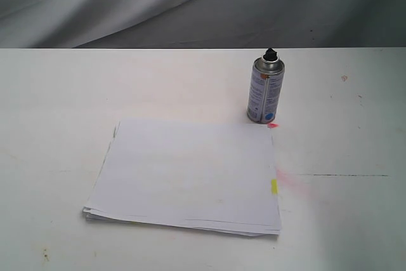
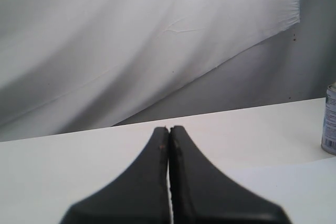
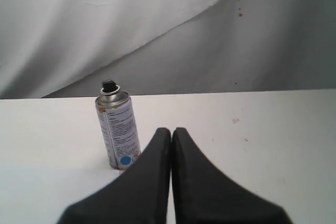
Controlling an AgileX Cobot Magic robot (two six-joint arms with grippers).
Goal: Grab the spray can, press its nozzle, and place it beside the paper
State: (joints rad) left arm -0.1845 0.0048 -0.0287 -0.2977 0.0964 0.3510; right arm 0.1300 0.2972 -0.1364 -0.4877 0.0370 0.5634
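The spray can [image 1: 265,91] stands upright on the white table, just past the far right corner of the paper [image 1: 187,174]. Its black nozzle [image 1: 271,54] tops the silver rim, and a blue dot marks its base. The paper is a thin white stack with a yellow tab [image 1: 274,186] on its right edge. Neither arm shows in the exterior view. In the right wrist view the spray can [image 3: 118,129] stands ahead of my right gripper [image 3: 171,129], which is shut and empty. My left gripper [image 2: 169,128] is shut and empty too, with the can's edge [image 2: 329,119] far off to one side.
The white table [image 1: 57,106] has faint pink stains [image 1: 292,182] beside the paper's right edge and a thin dark line [image 1: 346,175] on the right. A grey cloth backdrop [image 1: 190,4] hangs behind the table's far edge.
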